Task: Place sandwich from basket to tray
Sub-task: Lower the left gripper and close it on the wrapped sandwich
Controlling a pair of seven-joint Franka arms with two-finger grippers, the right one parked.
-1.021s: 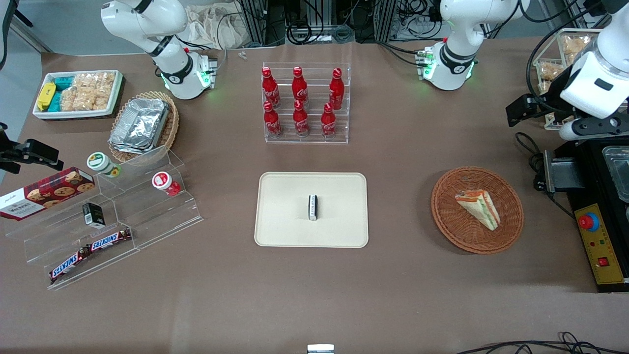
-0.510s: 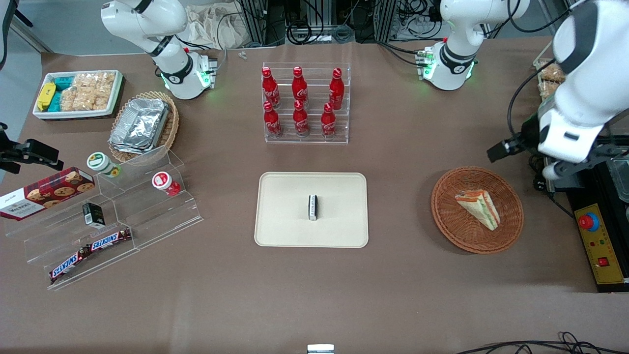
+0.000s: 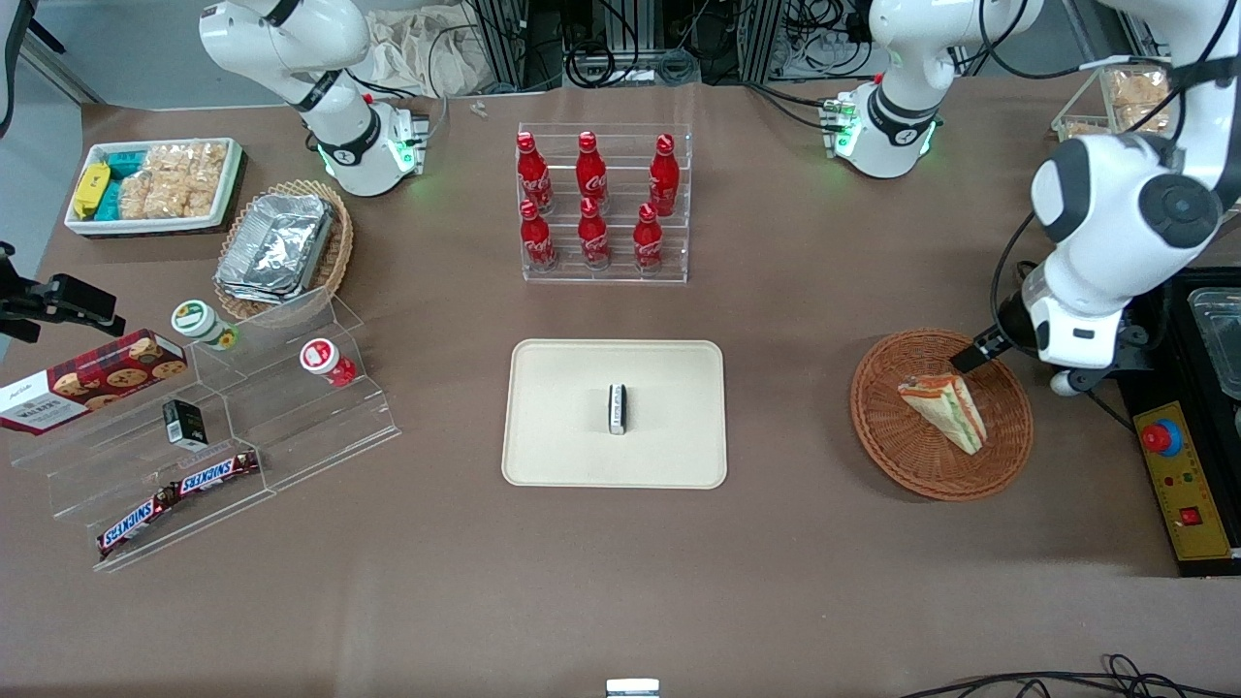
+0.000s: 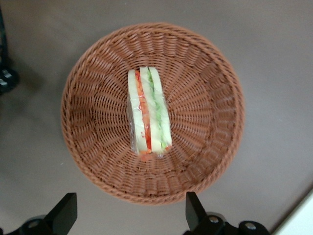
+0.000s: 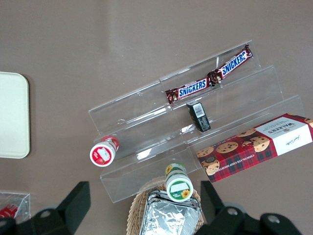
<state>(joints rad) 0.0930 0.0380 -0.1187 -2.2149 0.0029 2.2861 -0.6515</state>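
The sandwich [image 3: 943, 411], a pale wedge with orange-red and green layers, lies in the round orange-brown wicker basket [image 3: 887, 427] toward the working arm's end of the table. In the left wrist view the sandwich [image 4: 149, 112] lies at the middle of the basket [image 4: 98, 161]. My left gripper [image 3: 1008, 366] hangs above the basket's rim, on the side farther from the front camera. It is open and empty [image 4: 129, 215], with its fingertips [image 4: 66, 210] wide apart above the rim. The beige tray [image 3: 562, 436] lies at the table's middle and bears a small black-and-white block [image 3: 617, 408].
A clear rack of red cola bottles [image 3: 603, 206] stands farther from the front camera than the tray. A black control box [image 3: 1188, 475] sits beside the basket. Toward the parked arm's end are clear stepped shelves [image 3: 242, 427] with snacks, a foil-container basket [image 3: 281, 247] and a white bin [image 3: 155, 184].
My left arm has swung in from the table's end and come down over the basket. The sandwich, the basket and the tray have not moved.
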